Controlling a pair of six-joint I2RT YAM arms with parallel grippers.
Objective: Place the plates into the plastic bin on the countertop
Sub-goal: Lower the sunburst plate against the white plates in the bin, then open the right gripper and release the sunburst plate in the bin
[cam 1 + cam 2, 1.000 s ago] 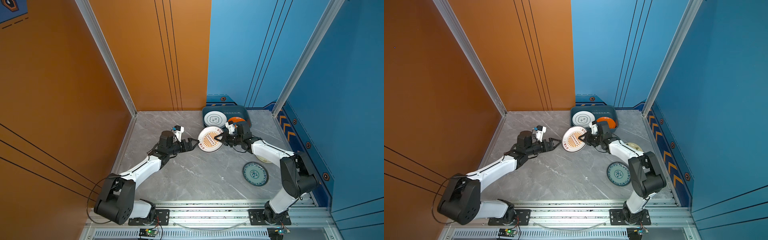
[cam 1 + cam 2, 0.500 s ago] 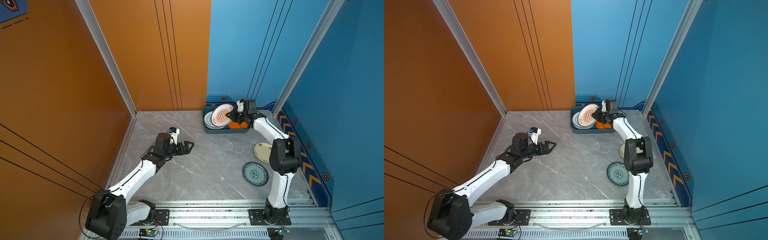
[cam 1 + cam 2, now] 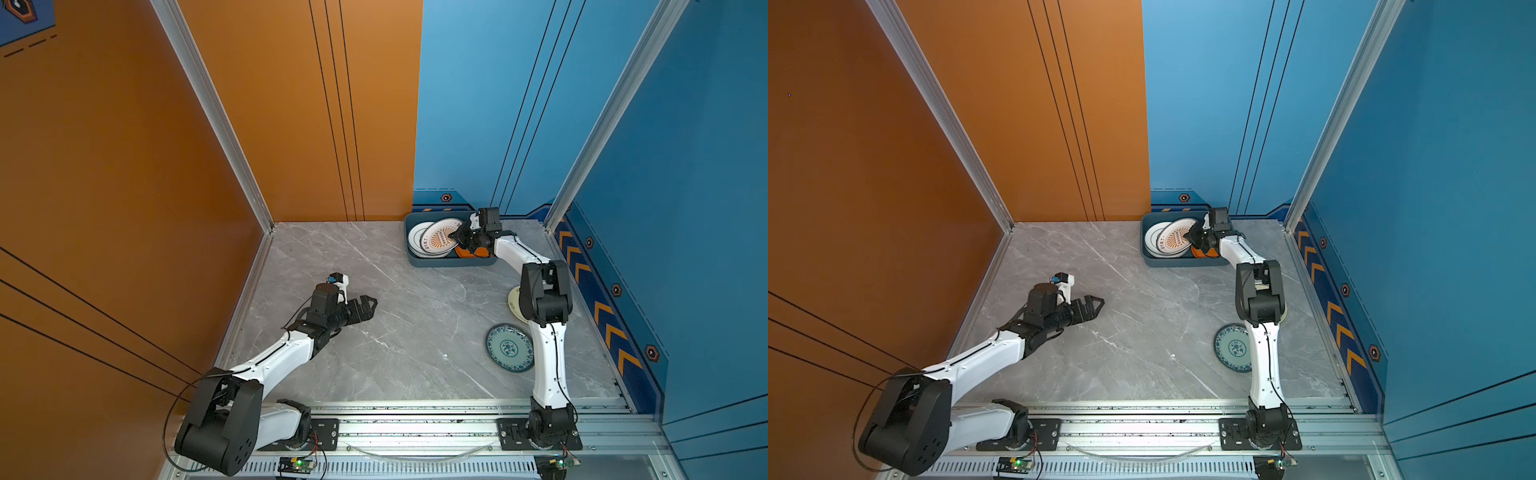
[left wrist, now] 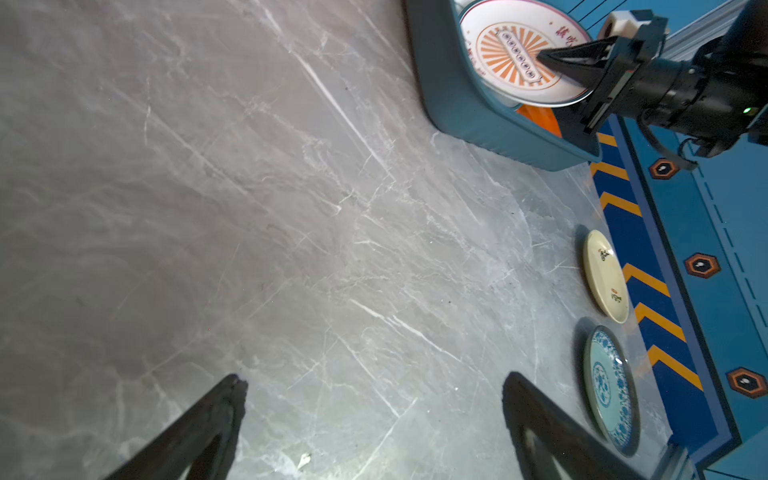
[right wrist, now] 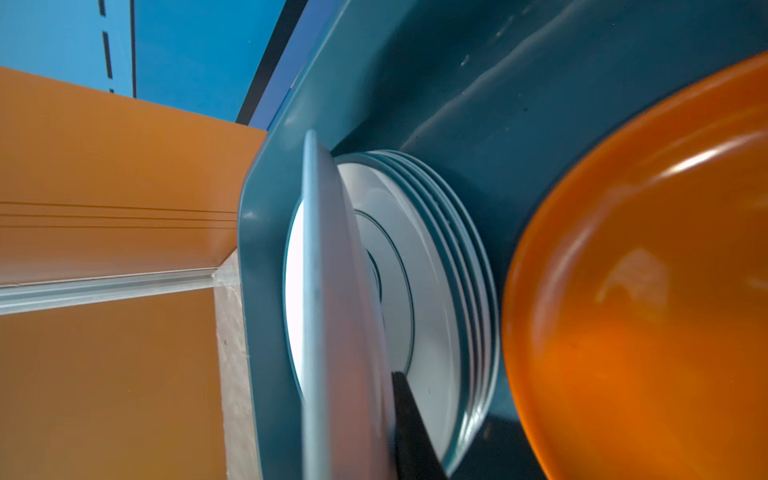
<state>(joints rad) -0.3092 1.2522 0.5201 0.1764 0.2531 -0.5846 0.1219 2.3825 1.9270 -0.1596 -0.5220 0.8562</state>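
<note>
My right gripper is shut on the rim of a white plate with an orange sunburst and holds it tilted inside the dark teal plastic bin. The plate hangs over a stack of white plates, next to an orange plate. In the right wrist view it shows edge-on, with one black finger against it. My left gripper hovers open and holding nothing over the grey countertop. A teal floral plate and a cream plate lie flat at the right.
The bin stands against the back wall, near the blue right wall with orange chevrons. My right arm's elbow hangs over the cream plate. An aluminium rail edges the front, and an orange wall closes off the left.
My right gripper has carried the sunburst plate from the middle of the countertop back into the bin. My left gripper has drawn away to the left and nearer the front.
</note>
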